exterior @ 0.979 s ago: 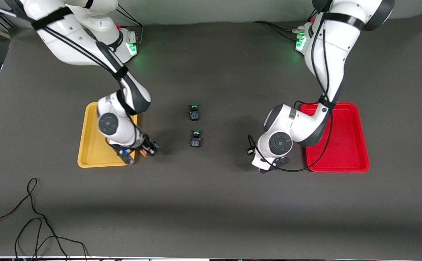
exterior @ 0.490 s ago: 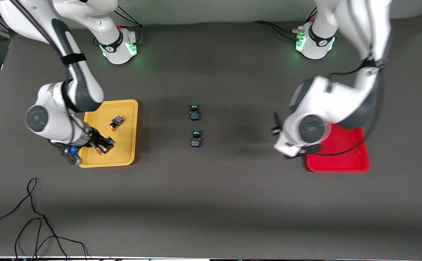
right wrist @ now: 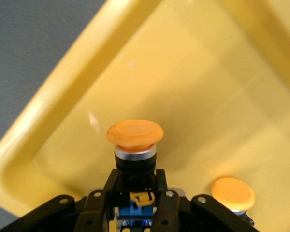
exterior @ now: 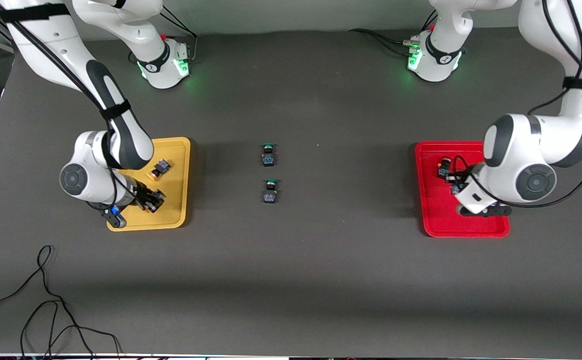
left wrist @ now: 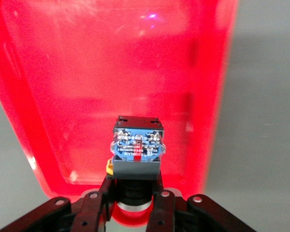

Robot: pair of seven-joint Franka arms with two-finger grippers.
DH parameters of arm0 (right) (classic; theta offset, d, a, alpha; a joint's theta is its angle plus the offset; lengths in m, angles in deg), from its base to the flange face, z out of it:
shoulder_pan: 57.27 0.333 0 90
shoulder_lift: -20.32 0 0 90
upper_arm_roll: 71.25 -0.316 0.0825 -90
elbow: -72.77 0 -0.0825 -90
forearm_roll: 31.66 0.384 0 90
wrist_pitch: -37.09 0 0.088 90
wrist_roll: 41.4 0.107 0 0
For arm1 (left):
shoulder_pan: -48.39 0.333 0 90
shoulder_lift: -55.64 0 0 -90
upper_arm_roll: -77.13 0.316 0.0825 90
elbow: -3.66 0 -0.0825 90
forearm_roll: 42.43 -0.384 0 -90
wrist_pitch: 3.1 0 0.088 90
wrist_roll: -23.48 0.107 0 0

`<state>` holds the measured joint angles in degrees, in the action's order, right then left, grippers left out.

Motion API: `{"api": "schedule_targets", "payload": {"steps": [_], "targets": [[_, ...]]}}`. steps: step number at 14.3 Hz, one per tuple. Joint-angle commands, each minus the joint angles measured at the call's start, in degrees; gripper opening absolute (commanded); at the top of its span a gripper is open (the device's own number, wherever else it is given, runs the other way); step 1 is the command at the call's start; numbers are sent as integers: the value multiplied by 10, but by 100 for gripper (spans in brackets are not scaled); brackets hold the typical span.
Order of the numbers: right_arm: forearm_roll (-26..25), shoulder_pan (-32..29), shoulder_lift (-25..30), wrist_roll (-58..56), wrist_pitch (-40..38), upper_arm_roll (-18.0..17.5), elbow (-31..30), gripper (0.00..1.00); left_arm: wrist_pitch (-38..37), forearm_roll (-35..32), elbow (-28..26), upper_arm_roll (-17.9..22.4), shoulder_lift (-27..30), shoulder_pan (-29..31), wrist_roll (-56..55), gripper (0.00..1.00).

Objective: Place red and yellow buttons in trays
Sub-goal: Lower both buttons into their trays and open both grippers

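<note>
**Ana:** Both arms are swinging outward since a second ago. The right pincer (exterior: 151, 201), which was hanging at the inner rim of the yellow tray (exterior: 179, 150), is now sitting over that tray's front part, toward the right arm's end of the bench (exterior: 321, 280). The left pincer (exterior: 458, 189) is now hovering over the red tray (exterior: 436, 225) at the left arm's end.

**Ben:** And both are carrying. The right pincer is clamping narrowly on a yellow button (right wrist: 135, 137) by its black-and-blue body, cap pointing away. Another yellow button (exterior: 159, 169) is already lying in the yellow tray.

**Ana:** The left pincer is gripping a red button (left wrist: 137, 147) around its neck, just under the blue body. A second red button (exterior: 444, 168) is resting in the red tray, farther from the front camera.

**Ben:** I'd judge these switches light, rigid and a bit top-heavy. The squared body is giving the flattest hold; the round cap looks smooth enough to slip.

**Ana:** Two green-capped switches (exterior: 268, 154) are sitting untouched at mid-bench.
</note>
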<state>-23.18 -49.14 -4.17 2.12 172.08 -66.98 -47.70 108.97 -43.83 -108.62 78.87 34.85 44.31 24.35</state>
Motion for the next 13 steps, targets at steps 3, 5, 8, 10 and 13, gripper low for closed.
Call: {"api": "schedule_targets", "payload": {"steps": [3,5,8,10,13], "targets": [[14,1,18,-8,1,4,-5,100,86,-5,-7,28,-51,12,93,0],[13,-1,38,-12,-4,4,-5,100,84,-5,-6,28,-54,12,94,7],[5,-1,91,-19,-32,4,6,100,49,-4,6,28,-37,10,95,100],[5,0,127,-63,-49,4,11,100,-52,-3,62,26,-14,5,85,100],[-77,0,167,-204,-82,3,26,100,-183,-1,141,24,35,-28,33,100]]}}
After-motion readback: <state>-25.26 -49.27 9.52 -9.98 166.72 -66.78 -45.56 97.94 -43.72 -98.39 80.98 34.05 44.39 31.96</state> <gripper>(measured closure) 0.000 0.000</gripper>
